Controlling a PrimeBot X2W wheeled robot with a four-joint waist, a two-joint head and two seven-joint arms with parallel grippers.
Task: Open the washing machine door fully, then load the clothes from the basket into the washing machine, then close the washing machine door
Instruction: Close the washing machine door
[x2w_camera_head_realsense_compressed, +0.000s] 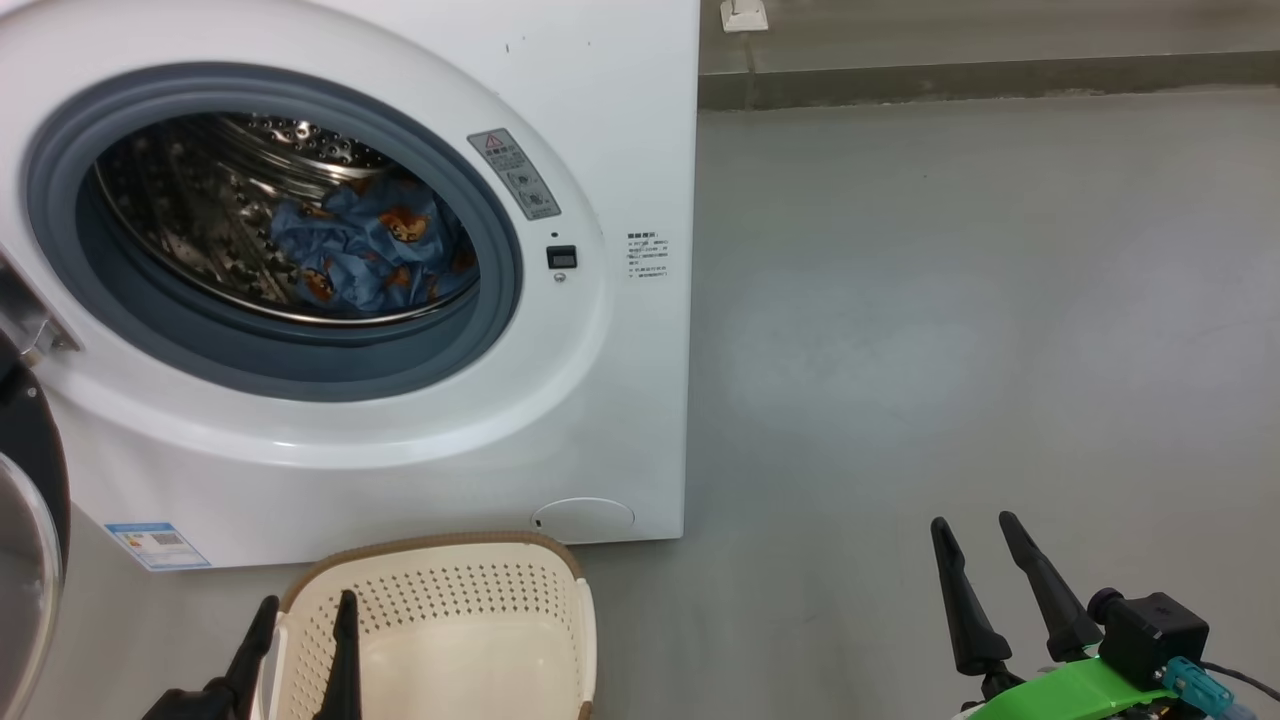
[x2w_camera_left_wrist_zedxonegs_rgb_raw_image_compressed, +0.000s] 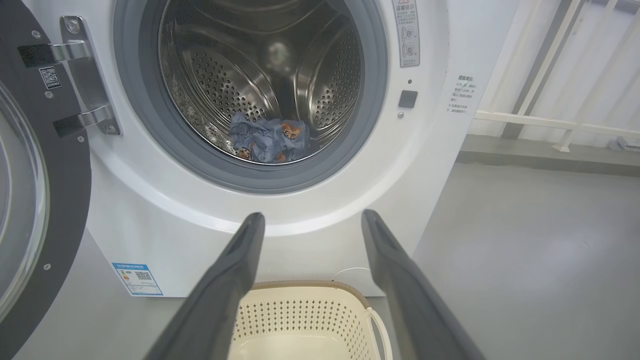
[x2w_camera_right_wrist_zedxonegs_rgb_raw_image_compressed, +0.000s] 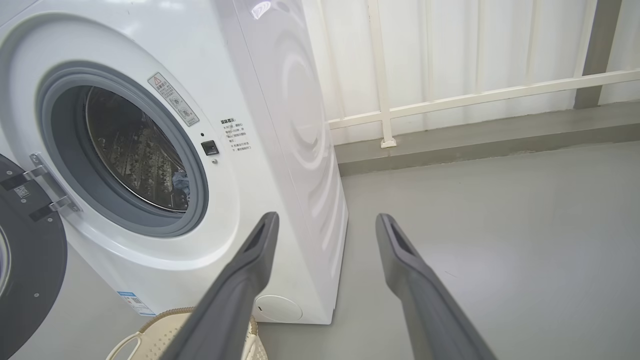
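Note:
The washing machine (x2w_camera_head_realsense_compressed: 620, 120) stands with its door (x2w_camera_left_wrist_zedxonegs_rgb_raw_image_compressed: 60, 200) swung wide open to the left, black frame and glass showing. The clothes (x2w_camera_head_realsense_compressed: 370, 255), blue fabric with orange figures, lie inside the steel drum; they also show as clothes (x2w_camera_left_wrist_zedxonegs_rgb_raw_image_compressed: 267, 140) low in the drum. The cream basket (x2w_camera_head_realsense_compressed: 440, 600) sits on the floor in front of the machine, and its inside looks bare. My left gripper (x2w_camera_head_realsense_compressed: 306, 610) is open, low over the basket's left side, holding nothing. My right gripper (x2w_camera_head_realsense_compressed: 974, 520) is open over the floor to the machine's right, also holding nothing.
Grey floor (x2w_camera_head_realsense_compressed: 950, 300) stretches to the right of the machine. A low kerb (x2w_camera_head_realsense_compressed: 950, 75) and a white railing (x2w_camera_right_wrist_zedxonegs_rgb_raw_image_compressed: 450, 95) run behind it. The open door (x2w_camera_right_wrist_zedxonegs_rgb_raw_image_compressed: 35, 250) takes up the space left of the drum opening.

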